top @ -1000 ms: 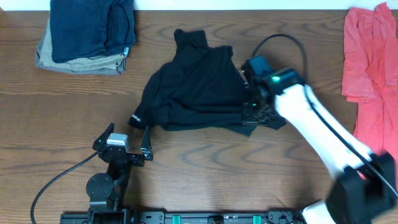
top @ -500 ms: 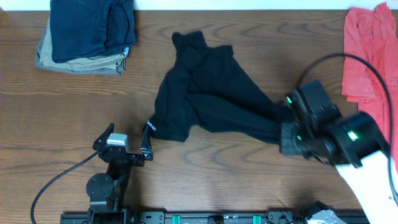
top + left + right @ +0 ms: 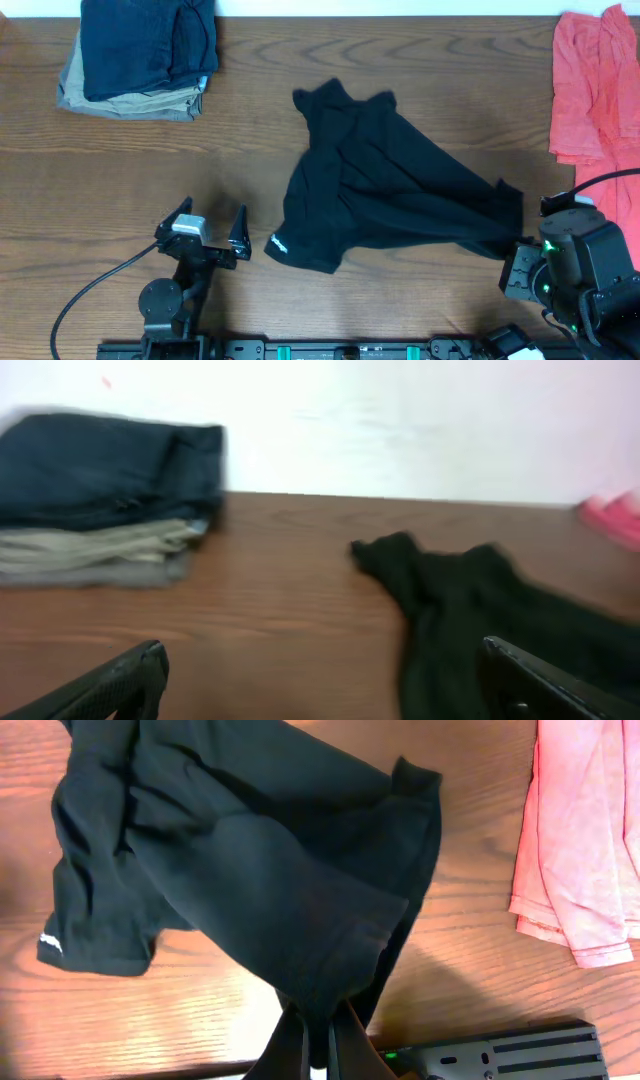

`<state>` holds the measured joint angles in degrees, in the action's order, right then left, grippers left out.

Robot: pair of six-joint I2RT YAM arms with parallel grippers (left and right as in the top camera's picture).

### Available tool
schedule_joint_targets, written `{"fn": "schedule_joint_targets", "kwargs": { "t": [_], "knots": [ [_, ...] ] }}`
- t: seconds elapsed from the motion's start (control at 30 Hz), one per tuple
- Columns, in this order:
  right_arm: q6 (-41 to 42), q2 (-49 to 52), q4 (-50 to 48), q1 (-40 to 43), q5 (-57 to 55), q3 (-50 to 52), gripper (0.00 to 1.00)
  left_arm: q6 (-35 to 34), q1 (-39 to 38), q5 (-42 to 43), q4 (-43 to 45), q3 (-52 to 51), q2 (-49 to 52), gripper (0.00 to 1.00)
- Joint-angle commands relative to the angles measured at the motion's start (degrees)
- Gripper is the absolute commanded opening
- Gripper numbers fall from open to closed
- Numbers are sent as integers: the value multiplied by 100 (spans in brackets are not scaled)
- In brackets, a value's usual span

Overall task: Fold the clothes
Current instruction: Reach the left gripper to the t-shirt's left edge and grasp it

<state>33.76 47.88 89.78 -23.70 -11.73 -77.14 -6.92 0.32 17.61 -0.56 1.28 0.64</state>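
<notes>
One of the clothes, a black T-shirt point(image 3: 390, 180) with a small white logo point(image 3: 277, 243), lies stretched across the table's middle. My right gripper point(image 3: 512, 252) is at the front right, shut on a bunch of the shirt's fabric. In the right wrist view the fingers point(image 3: 292, 1042) pinch the black cloth point(image 3: 250, 850), which fans out away from them. At the front left my left gripper point(image 3: 212, 216) stands open and holds nothing, just left of the shirt's logo corner. In the left wrist view the shirt point(image 3: 470, 600) lies ahead to the right of the left gripper point(image 3: 322, 660).
A folded stack of navy and beige clothes point(image 3: 140, 55) sits at the back left, also in the left wrist view point(image 3: 100, 490). A red garment point(image 3: 595, 100) lies along the right edge, close to the shirt in the right wrist view point(image 3: 585, 830).
My right gripper has pulled the black shirt to the right and toward the front edge, drawing it out long. The left arm has stayed in place.
</notes>
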Motion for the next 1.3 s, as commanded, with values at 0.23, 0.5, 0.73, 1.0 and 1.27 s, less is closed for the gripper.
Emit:
{"fn": "schedule_joint_targets", "kwargs": {
  "t": [0.23,0.5,0.73,1.0,1.27],
  "knots": [
    [92,245,-31,44,-361,-39,1,-1714,26,2472,-199,-44,326,98],
    [98,420,-240,44,-584,149,1,-909,24,2544,-579,918,1360,98],
    [96,664,-313,44,-586,153,1,531,24,1537,-3617,3060,3383,98],
    [96,1056,-673,44,-584,153,1,538,26,590,-5289,4516,5814,98],
    [94,1556,-719,44,-586,153,1,-579,7,1292,-5226,4507,7401,98]
  ]
}}
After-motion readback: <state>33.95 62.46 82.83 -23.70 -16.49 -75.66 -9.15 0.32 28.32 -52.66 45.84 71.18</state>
